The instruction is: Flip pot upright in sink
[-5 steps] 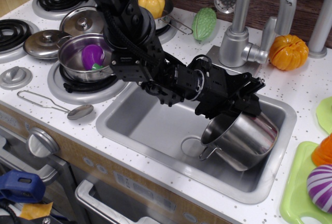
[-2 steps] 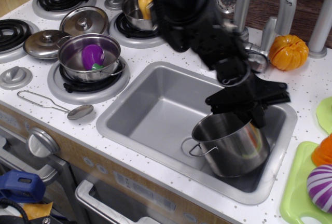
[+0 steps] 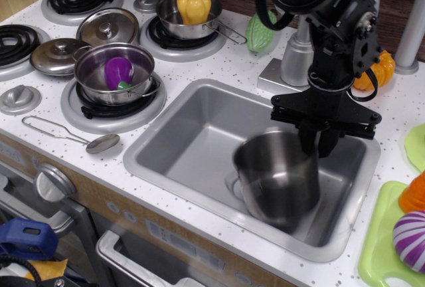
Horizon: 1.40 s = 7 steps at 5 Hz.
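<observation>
The tall shiny stainless-steel pot (image 3: 277, 179) sits mouth-up in the right half of the large matte-grey rectangular sink (image 3: 192, 147), its outline smeared with blur, so its handles can't be made out. Directly above its far right rim hangs the black gripper (image 3: 317, 142), pointing straight down, fingers close together at the rim; whether they pinch the pot wall cannot be told through the blur. The black arm rises from there in front of the silver faucet (image 3: 300, 51). On the white speckled surface (image 3: 232, 64) to the left, a shallower steel pot holding a purple eggplant (image 3: 118, 72) rests on a burner, and behind it a shallow steel pan carries a yellow pepper (image 3: 193, 5). An orange toy pumpkin (image 3: 380, 69) peeks out beside the arm at right.
</observation>
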Each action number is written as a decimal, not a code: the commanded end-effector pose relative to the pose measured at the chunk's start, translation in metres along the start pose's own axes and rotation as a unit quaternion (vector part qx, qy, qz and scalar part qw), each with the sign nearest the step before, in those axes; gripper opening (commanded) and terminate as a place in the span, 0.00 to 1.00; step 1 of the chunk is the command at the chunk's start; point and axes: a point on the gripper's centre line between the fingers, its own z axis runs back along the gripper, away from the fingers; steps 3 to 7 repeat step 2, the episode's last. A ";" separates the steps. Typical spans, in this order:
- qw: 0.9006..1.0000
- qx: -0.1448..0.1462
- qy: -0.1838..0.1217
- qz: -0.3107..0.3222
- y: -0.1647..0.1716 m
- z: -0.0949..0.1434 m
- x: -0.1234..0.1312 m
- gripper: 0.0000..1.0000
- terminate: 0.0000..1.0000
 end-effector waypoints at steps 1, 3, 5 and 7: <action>0.997 0.046 -0.045 -0.051 0.006 0.005 -0.001 1.00 0.00; 0.995 0.055 -0.059 -0.059 0.005 0.002 -0.001 1.00 1.00; 0.995 0.055 -0.059 -0.059 0.005 0.002 -0.001 1.00 1.00; 0.995 0.055 -0.059 -0.059 0.005 0.002 -0.001 1.00 1.00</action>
